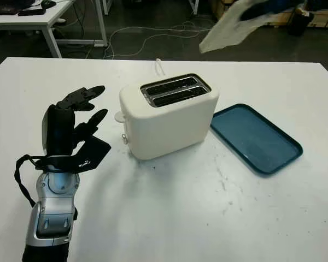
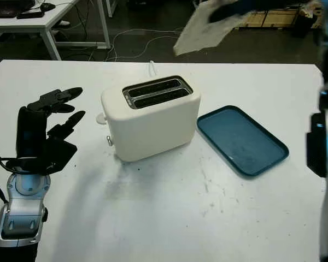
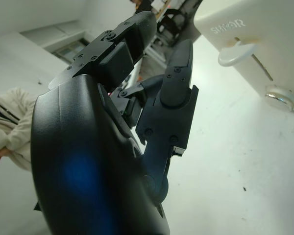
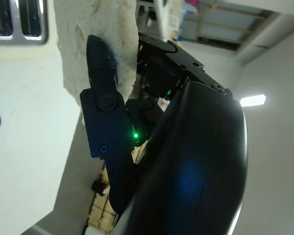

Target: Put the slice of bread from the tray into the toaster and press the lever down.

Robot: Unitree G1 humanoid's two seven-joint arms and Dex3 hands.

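Looking at the white table (image 1: 169,218) first: the cream toaster (image 1: 167,117) sits mid-table with both slots facing up and empty, and the blue tray (image 1: 257,139) lies just to its right, bare now. So I'm past the pickup and into the carry step. My right hand (image 1: 262,8) is up high to the right of the toaster, fingers clamped on the slice of bread (image 1: 227,33), which hangs floppy and tilted in the air, well above the slots. My left hand (image 1: 76,128) is parked over the table to the left of the toaster, holding nothing, fingers partly curled. The lever (image 3: 237,51) pokes out of the toaster's left end, near that hand, and looks to be up. Next I reckon I need to bring the bread down over a slot, turn it edge-on so it lines up, then let go. A floppy slice could easily snag on the rim.
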